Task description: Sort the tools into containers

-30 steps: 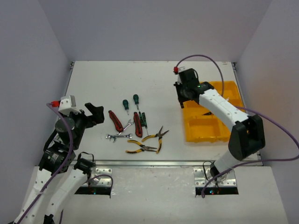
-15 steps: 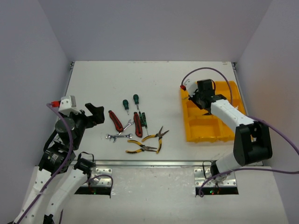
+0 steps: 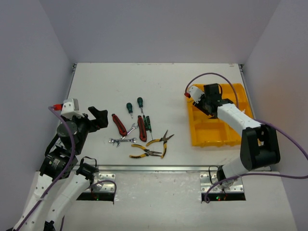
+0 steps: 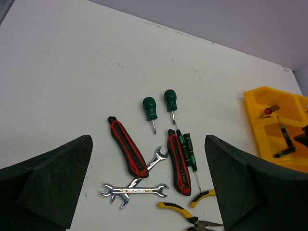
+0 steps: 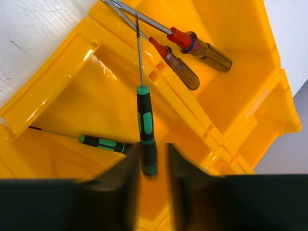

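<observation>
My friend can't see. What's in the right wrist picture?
A slim green-and-black screwdriver crosses a divider in a bright yellow plastic tray, its handle end between the tips of the blurry right tool. A matching screwdriver and two red-and-amber ones lie inside.

Stubby green screwdrivers (image 4: 149, 107): 2
Slim green-and-black screwdrivers (image 4: 190, 149): 4, with 2 on the table and 2 in the tray
Brown-handled screwdrivers (image 5: 204, 50): 2
Red-handled cutters (image 4: 127, 153): 2
Silver wrenches (image 4: 134, 189): 2
Yellow-handled pliers (image 3: 147, 153): 2
Yellow tray (image 3: 211, 141): 1
</observation>
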`<act>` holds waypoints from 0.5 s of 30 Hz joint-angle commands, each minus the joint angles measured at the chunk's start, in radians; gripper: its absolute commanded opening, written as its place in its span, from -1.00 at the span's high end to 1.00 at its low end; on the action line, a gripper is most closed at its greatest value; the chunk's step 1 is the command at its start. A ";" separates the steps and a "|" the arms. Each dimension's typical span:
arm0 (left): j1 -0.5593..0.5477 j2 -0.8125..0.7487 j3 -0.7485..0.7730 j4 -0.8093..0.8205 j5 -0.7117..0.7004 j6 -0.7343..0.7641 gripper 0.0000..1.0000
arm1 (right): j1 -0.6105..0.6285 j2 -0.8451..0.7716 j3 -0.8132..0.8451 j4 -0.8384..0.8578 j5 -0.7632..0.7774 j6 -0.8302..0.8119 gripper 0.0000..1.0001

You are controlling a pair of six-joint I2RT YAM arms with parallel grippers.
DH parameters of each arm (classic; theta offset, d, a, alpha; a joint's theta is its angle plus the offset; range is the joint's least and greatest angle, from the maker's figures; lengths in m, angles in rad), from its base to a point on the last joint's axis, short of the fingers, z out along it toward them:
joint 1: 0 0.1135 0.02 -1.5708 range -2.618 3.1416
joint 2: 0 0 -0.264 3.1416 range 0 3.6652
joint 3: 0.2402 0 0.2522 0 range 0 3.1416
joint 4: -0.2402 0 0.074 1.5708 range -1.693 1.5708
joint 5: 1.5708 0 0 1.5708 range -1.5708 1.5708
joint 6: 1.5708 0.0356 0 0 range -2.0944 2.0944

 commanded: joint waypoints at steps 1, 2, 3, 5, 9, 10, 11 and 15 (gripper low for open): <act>-0.011 -0.001 -0.002 0.038 0.005 0.001 -1.00 | -0.006 -0.046 0.040 -0.025 -0.007 0.007 0.02; -0.012 -0.002 -0.002 0.038 0.005 0.001 -1.00 | -0.006 -0.054 0.047 -0.035 -0.017 0.016 0.02; -0.012 -0.001 -0.002 0.039 0.005 0.001 -1.00 | -0.008 -0.062 0.061 -0.052 -0.026 0.028 0.02; -0.012 0.001 -0.002 0.039 0.005 0.001 -1.00 | -0.007 -0.081 0.066 -0.054 -0.061 0.043 0.01; -0.012 0.002 -0.002 0.039 0.006 0.001 -1.00 | 0.041 -0.161 0.101 -0.065 -0.297 0.176 -0.82; -0.012 0.002 -0.002 0.039 0.005 0.001 -1.00 | 0.049 -0.171 0.098 -0.051 -0.328 0.210 -0.98; -0.012 0.005 -0.001 0.039 0.006 0.001 -1.00 | 0.100 -0.208 0.081 -0.009 -0.371 0.244 -0.98; -0.012 0.019 0.001 0.036 0.000 0.001 -1.00 | 0.310 -0.211 0.085 0.093 -0.303 0.367 -0.98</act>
